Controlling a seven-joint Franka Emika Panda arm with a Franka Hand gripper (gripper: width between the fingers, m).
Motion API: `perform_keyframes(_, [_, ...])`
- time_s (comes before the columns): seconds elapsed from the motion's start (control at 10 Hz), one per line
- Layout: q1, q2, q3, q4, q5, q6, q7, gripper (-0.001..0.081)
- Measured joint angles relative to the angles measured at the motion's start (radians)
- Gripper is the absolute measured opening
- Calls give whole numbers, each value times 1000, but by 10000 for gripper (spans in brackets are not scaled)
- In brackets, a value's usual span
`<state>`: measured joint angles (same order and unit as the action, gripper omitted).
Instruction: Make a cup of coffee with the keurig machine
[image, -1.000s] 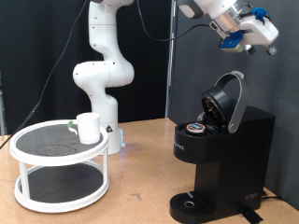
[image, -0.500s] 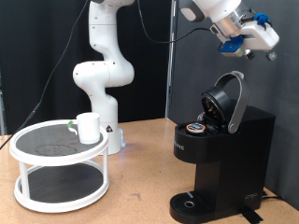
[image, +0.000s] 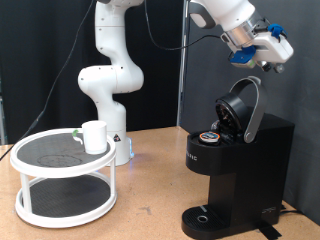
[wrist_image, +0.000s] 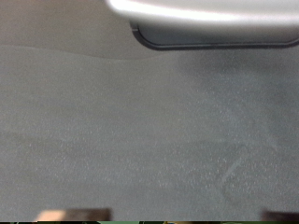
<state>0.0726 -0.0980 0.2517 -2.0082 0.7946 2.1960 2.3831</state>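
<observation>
Dark backdrop; fingers (image: 272, 62) blurred above keurig machine (image: 238, 150).

A dark grey wall fills the exterior view's right half, evenly lit. To the exterior view's left stands a black curtain-like backdrop (image: 295, 95) — matte, with a thin dark cable hanging down across it, its straight edge meeting the wall. Below runs a brown wooden bench (image: 150, 195), its surface smooth, bearing a white two-tier round stand (image: 62, 190) with dark shelves. The wrist view shows mostly grey, grainy fabric (wrist_image: 140, 131) — softly blurred.
</observation>
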Motion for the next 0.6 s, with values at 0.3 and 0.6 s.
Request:
perform_keyframes(0.3, [-6,-6,-13,-17,-1,-21,-9,46])
perform_keyframes(0.6, [-17,-13,-21,-38,-1,-32,-23,3])
